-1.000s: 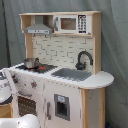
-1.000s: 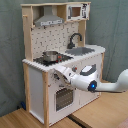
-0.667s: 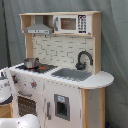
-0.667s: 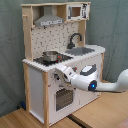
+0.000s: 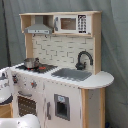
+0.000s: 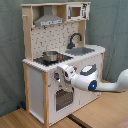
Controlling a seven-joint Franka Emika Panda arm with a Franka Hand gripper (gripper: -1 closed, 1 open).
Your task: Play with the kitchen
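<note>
The kitchen (image 5: pixel 65 95), white panels with light wood, fills both exterior views (image 6: pixel 37 80). A steel pot (image 5: pixel 31 63) stands on its stovetop (image 6: pixel 50 56), with the grey sink (image 5: pixel 71 74) and black faucet (image 5: pixel 83 59) beside it. The range hood (image 6: pixel 49 20) and a small microwave (image 5: pixel 70 23) sit on top. My gripper (image 6: pixel 62 76) is up against the knob panel just above the oven door (image 6: pixel 62 100). In the first exterior view only its white body (image 5: pixel 6 82) shows, at the left edge.
My white arm (image 6: pixel 107 86) reaches in from the second exterior view's right, over a wooden floor (image 6: pixel 100 112). A grey-green curtain (image 6: pixel 115 30) hangs behind the kitchen. Another white arm part (image 5: pixel 22 122) sits at the first exterior view's bottom left.
</note>
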